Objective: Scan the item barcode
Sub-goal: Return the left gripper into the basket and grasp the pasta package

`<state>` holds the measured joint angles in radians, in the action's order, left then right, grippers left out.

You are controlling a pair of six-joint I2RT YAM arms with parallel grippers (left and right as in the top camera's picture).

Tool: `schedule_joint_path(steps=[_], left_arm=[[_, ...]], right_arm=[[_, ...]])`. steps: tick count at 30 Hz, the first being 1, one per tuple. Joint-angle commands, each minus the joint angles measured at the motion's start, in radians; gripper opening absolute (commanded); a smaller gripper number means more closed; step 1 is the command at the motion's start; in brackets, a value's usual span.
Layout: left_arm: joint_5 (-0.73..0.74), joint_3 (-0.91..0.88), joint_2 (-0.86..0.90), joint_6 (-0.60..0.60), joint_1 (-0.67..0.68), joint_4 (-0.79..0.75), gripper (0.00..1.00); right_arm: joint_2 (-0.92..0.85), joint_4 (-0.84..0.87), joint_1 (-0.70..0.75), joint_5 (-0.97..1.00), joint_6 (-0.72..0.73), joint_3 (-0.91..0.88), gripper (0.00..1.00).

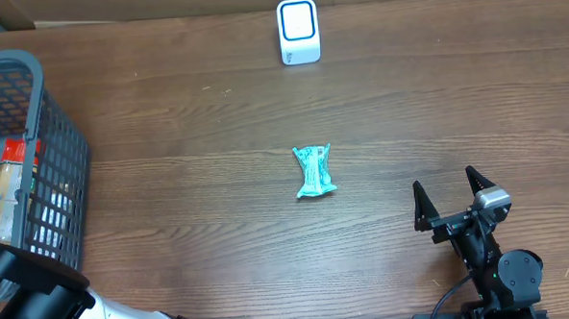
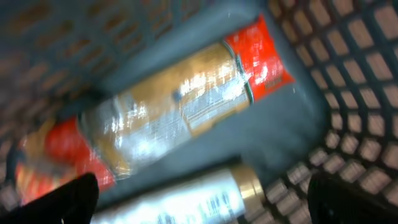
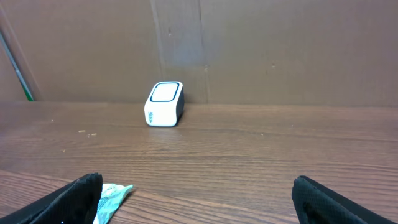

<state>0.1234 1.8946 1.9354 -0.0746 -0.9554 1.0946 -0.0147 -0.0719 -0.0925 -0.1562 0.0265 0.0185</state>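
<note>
Hovering inside the grey mesh basket (image 1: pixel 43 141) at the table's left edge, my left gripper (image 2: pixel 205 204) has its jaws spread wide, with nothing between them. Below it a red-ended packet with a shiny gold middle (image 2: pixel 180 106) lies slanted on the basket floor. Just beside that packet lies a silver tube with a gold cap (image 2: pixel 205 198). The left wrist view is blurred, so I cannot read any print on either.

My right gripper (image 1: pixel 450 196) sits low over the wooden table (image 1: pixel 167 107) near its front right, jaws also fully apart and empty. A small teal wrapper packet (image 1: pixel 314 171) lies flat near the middle of the table, well apart from both grippers. From the right wrist its corner shows just beside my left-hand finger (image 3: pixel 81 199). The white barcode scanner (image 1: pixel 298 30) stands upright at the far edge, against the cardboard backdrop (image 3: pixel 280 50), well beyond the teal packet.
</note>
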Motion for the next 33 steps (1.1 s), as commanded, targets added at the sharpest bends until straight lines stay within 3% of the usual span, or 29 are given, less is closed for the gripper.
schedule_joint_path(steps=[1,7,18,26,33], left_arm=[[0.005,-0.085,-0.011,0.148,0.003,-0.092,1.00],[0.005,-0.198,-0.010,0.470,0.016,-0.222,1.00],[0.000,-0.322,-0.005,0.651,0.015,-0.465,0.98],[-0.008,-0.327,0.091,0.727,0.022,-0.490,1.00],[-0.074,-0.327,0.172,0.726,0.020,-0.513,1.00]], right_arm=[[0.012,0.005,-0.005,0.006,-0.001,-0.011,1.00],[0.012,0.005,-0.005,0.006,-0.001,-0.011,1.00],[0.012,0.005,-0.005,0.006,-0.001,-0.011,1.00],[0.012,0.005,-0.005,0.006,-0.001,-0.011,1.00],[0.012,0.005,-0.005,0.006,-0.001,-0.011,1.00]])
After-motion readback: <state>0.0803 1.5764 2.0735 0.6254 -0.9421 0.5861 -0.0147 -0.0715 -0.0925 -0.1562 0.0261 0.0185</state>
